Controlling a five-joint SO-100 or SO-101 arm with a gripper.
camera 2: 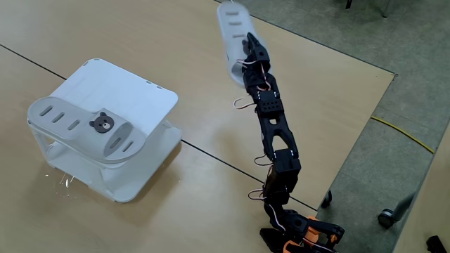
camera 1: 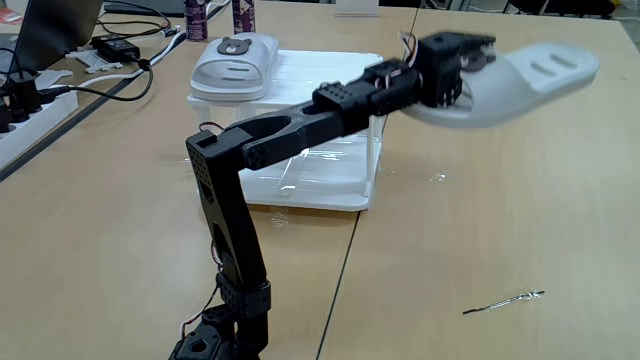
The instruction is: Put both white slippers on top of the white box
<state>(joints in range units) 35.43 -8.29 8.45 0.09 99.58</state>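
I have the gripper (camera 1: 470,85) clamped on the second white slipper (camera 1: 535,75), held in the air well off the white box (camera 1: 330,110). The first slipper (camera 2: 81,126) lies along one edge of the box top. In a fixed view the box sits left of my load, its bare half nearer.

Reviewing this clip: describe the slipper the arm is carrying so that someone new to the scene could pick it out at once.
Start at the white box on the wooden table; the black arm reaches out past it. At the arm's tip the gripper is shut on a white slipper held in the air, slotted sole showing. The other slipper, with its bear badge, lies on top of the box.
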